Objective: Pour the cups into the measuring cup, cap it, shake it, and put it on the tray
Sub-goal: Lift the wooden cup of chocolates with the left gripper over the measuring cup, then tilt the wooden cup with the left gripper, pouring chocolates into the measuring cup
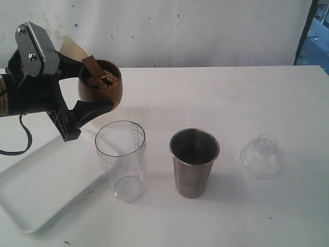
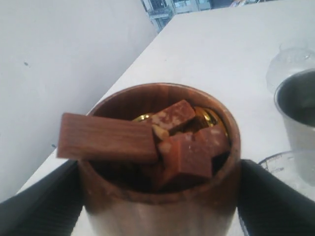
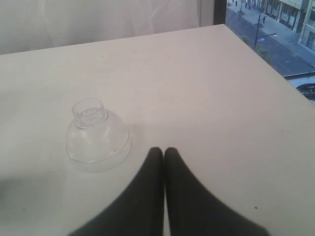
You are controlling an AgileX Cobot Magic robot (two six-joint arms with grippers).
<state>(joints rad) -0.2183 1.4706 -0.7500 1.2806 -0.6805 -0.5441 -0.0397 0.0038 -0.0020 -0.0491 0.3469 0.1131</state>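
Observation:
My left gripper (image 1: 95, 82) is shut on the brown wood-grain cup (image 1: 101, 88), one black finger on each side of it. The cup hangs in the air, roughly upright, above and just behind-left of the clear measuring cup (image 1: 122, 154). It is heaped with brown blocks (image 2: 184, 147) and some gold pieces. In the left wrist view the fingers (image 2: 42, 209) press the cup's (image 2: 157, 211) wall. The steel tumbler (image 1: 194, 162) stands to the right of the measuring cup. The white tray (image 1: 36, 193) lies at the front left. My right gripper (image 3: 164, 150) is shut and empty, hovering over bare table.
A clear domed lid (image 1: 261, 157) rests on the table right of the tumbler; in the right wrist view the lid (image 3: 96, 137) lies just off my closed fingertips. The table's far right edge (image 3: 275, 69) drops off beyond it.

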